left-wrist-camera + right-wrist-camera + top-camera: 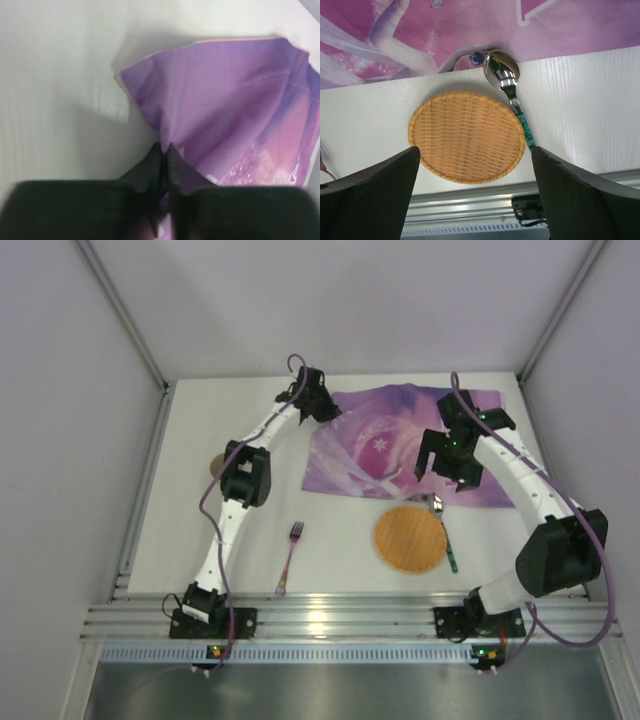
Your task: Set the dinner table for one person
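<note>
The white dinner table [180,530] carries a purple printed placemat [400,445] at the back right. My left gripper [325,408] is shut on the placemat's far left corner, and in the left wrist view the cloth [225,100] bunches up between the closed tips [164,149]. My right gripper [441,470] hovers open and empty over the placemat's near edge. In the right wrist view its open gripper [475,150] frames a round wicker plate [467,135] and a spoon [502,72] with a green handle. The plate [410,538] and spoon [445,535] lie near the front right.
A fork [290,555] with a pinkish handle lies on the table front centre. A small brown round object [214,466] is half hidden behind the left arm. The ribbed aluminium rail [330,618] runs along the near edge. Grey walls enclose the sides and back.
</note>
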You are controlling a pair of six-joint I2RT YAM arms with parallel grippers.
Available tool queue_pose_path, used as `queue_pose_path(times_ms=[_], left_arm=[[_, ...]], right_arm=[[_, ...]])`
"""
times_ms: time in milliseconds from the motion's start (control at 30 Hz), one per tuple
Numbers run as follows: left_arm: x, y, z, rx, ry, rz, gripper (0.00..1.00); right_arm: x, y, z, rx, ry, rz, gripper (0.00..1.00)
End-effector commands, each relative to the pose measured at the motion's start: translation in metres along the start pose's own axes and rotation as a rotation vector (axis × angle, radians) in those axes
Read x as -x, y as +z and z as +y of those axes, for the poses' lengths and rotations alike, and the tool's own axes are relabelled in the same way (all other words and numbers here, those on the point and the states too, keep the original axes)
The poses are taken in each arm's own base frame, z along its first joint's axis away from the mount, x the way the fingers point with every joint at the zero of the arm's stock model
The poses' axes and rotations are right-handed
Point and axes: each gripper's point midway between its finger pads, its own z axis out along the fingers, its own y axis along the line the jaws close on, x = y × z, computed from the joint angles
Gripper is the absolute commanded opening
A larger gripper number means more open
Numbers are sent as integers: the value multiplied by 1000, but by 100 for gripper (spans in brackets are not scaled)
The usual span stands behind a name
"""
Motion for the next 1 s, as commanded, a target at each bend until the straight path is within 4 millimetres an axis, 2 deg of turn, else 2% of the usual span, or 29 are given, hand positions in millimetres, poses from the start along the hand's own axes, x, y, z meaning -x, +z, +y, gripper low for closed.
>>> queue_pose_path(times_ms=[0, 133, 167, 200, 233, 267, 300, 333, 367, 400, 433, 467, 533, 600, 667, 700, 733, 767, 833, 900, 933, 967], left_arm=[[9, -2, 23, 47, -63, 7, 2], [17, -3, 19, 0, -66, -1, 0], [24, -10, 10, -20, -46, -19, 0], [24, -12, 12, -14, -31, -24, 0], [32, -16, 8, -27, 8, -54, 0], [43, -31, -6, -42, 36, -83, 0], [46, -37, -3, -22, 96, -96, 0], [63, -56, -10, 8, 129, -153, 0], [71, -66, -11, 26, 161, -178, 0], [75, -73, -5, 58, 210, -192, 0], [91, -84, 4, 114, 222, -245, 0], [102, -99, 4, 140, 234, -282, 0], [124, -117, 14, 182, 243, -334, 0], [144, -127, 25, 226, 251, -380, 0], [156, -129, 31, 244, 251, -409, 9], [163, -129, 32, 239, 274, -423, 21], [167, -128, 36, 248, 281, -432, 45], [174, -132, 35, 262, 289, -458, 98], [177, -138, 34, 263, 299, -459, 98], [170, -140, 33, 243, 300, -425, 98], [169, -153, 21, 215, 303, -425, 98], [154, -150, 26, 203, 297, -374, 98]], right_arm=[[-1, -15, -11, -8, -11, -48, 95], [-4, -15, -16, -14, -20, -45, 95], [-3, -16, -15, -10, -19, -46, 95], [-3, -15, -15, -8, -24, -47, 95], [-2, -16, -13, 0, -26, -50, 95], [-1, -15, -12, 1, -28, -45, 95], [0, -15, -10, 6, -29, -48, 95], [1, -16, -9, 13, -31, -46, 95], [3, -17, -7, 20, -30, -52, 95], [5, -16, -6, 25, -34, -58, 95], [7, -17, -5, 31, -34, -65, 95], [10, -16, -2, 43, -37, -76, 95], [11, -14, 1, 49, -39, -74, 95], [11, -9, 6, 65, -40, -60, 95], [11, -3, 11, 82, -32, -49, 94], [12, -2, 13, 91, -32, -48, 94], [11, -1, 16, 98, -33, -44, 94], [12, 2, 19, 108, -32, -42, 94], [14, 5, 23, 111, -38, -37, 94], [16, 8, 23, 106, -40, -38, 94], [19, 8, 24, 105, -41, -43, 94], [21, 11, 25, 100, -44, -41, 94]])
